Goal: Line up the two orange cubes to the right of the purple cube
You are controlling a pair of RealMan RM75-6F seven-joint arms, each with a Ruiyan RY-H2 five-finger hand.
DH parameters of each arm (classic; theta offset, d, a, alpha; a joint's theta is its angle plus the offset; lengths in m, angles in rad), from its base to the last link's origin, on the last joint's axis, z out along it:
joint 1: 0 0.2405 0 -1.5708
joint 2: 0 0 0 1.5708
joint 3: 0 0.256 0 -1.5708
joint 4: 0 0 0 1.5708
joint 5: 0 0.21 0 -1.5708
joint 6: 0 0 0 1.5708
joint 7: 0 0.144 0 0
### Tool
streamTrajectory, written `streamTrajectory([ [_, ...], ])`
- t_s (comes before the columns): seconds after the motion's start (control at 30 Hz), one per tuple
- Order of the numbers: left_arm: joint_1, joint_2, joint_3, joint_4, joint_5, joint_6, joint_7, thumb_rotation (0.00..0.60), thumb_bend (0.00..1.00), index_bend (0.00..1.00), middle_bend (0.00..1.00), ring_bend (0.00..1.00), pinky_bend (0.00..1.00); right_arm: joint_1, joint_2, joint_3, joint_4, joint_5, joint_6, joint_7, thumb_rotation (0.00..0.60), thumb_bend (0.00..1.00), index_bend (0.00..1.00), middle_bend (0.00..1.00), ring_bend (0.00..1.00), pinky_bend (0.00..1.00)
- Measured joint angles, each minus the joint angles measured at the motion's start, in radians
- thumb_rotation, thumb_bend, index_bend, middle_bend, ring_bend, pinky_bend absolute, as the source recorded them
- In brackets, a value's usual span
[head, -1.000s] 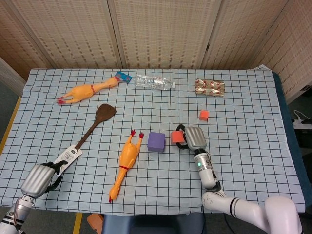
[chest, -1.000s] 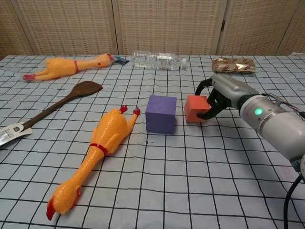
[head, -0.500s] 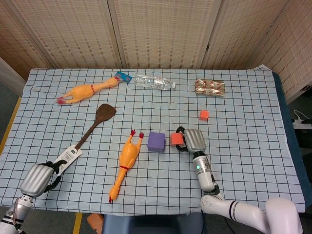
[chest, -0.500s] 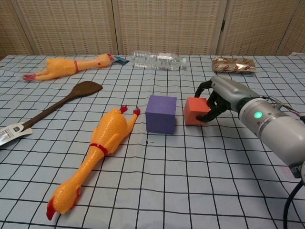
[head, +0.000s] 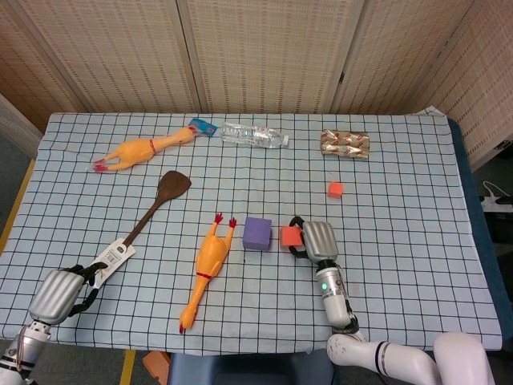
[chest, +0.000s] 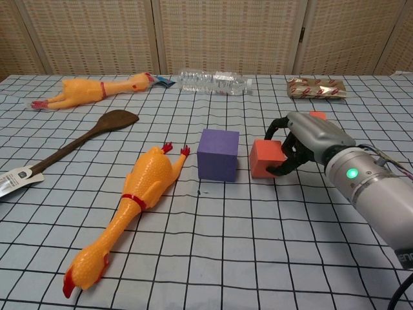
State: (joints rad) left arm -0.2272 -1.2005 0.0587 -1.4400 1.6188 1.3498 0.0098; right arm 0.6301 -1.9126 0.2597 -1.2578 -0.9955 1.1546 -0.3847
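Chest view: right robot hand (chest: 303, 143) holds orange cube (chest: 266, 159) beside purple cube (chest: 218, 154), starting the row; left robot hand (head: 56, 294) curled, empty.

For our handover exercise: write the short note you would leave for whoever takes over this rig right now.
Right hand grips the larger orange cube, set on the table just right of the purple cube.
Left hand rests idle at the near left edge, fingers curled, holding nothing.
Small orange cube sits alone, further back and right.
Done: first cube roughly placed.
Left: release it, fetch the small cube, line it up to the right.
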Motion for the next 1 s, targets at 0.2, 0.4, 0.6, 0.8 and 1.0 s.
streamTrajectory([
  [0.2,-0.003,0.003,0.000,-0.005,-0.003,-0.007,-0.006,0.600,0.43,0.29,0.53,0.46,0.63,-0.001,-0.016,0.005,0.020,-0.001,-0.007,0.000,0.600,0.11,0.64,0.91,0.97,0.98],
  [0.4,-0.008,0.001,0.005,-0.004,-0.001,-0.022,-0.005,0.600,0.43,0.29,0.53,0.46,0.63,0.000,-0.032,0.008,0.038,-0.004,-0.023,0.009,0.600,0.11,0.64,0.91,0.97,0.98],
  [0.6,-0.010,0.001,0.008,-0.007,0.002,-0.026,-0.003,0.600,0.43,0.29,0.53,0.46,0.63,0.002,-0.040,0.018,0.042,-0.007,-0.029,0.010,0.600,0.11,0.64,0.91,0.97,0.98],
  [0.8,-0.012,-0.002,0.011,-0.006,0.002,-0.034,0.000,0.600,0.43,0.29,0.53,0.46,0.63,0.004,-0.045,0.026,0.047,-0.007,-0.039,0.013,0.600,0.11,0.64,0.91,0.97,0.98],
  [1.0,-0.013,-0.003,0.012,-0.007,0.004,-0.034,0.001,0.600,0.43,0.29,0.53,0.46,0.63,0.001,-0.040,0.028,0.029,-0.010,-0.033,0.002,0.600,0.11,0.64,0.91,0.97,0.98],
])
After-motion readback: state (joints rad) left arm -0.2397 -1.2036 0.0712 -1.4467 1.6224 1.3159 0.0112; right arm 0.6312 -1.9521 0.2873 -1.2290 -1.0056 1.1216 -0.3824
